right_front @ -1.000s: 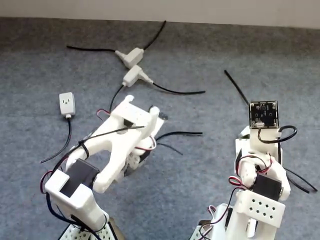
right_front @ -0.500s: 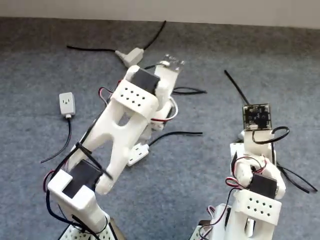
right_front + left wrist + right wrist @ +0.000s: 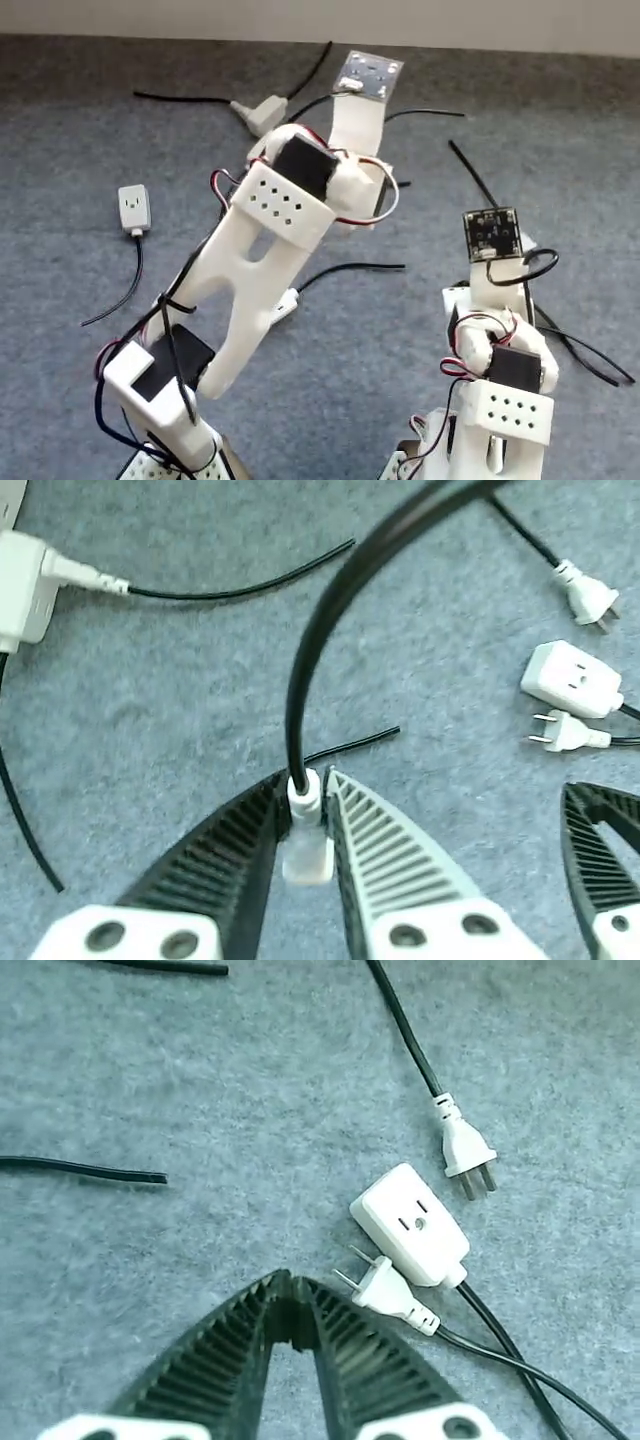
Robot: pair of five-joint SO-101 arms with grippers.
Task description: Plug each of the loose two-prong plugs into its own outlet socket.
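My left gripper [image 3: 305,825] is shut on a white two-prong plug [image 3: 306,848], held above the carpet, and the plug's black cord [image 3: 310,670] arches up from it. Farther off lie a white outlet socket [image 3: 570,678], a loose plug [image 3: 565,732] beside it and another loose plug [image 3: 590,595]. My right gripper [image 3: 292,1325] is shut with nothing in it, low over the carpet next to the same socket [image 3: 410,1225] and its neighbouring plug [image 3: 390,1295]. The second loose plug [image 3: 465,1150] lies just past them. In the high view the left arm [image 3: 290,195] stretches toward the far side.
A lone white socket [image 3: 134,206] lies at the far left of the grey carpet. A joined socket and plug [image 3: 262,112] sit near the back edge. Another white socket [image 3: 283,303] peeks from under the left arm. Black cords [image 3: 350,268] trail across the middle.
The left arm rose from low over the carpet and stretched toward the back, now covering a socket and plug pair behind it. The right arm shifted slightly left and nearer.
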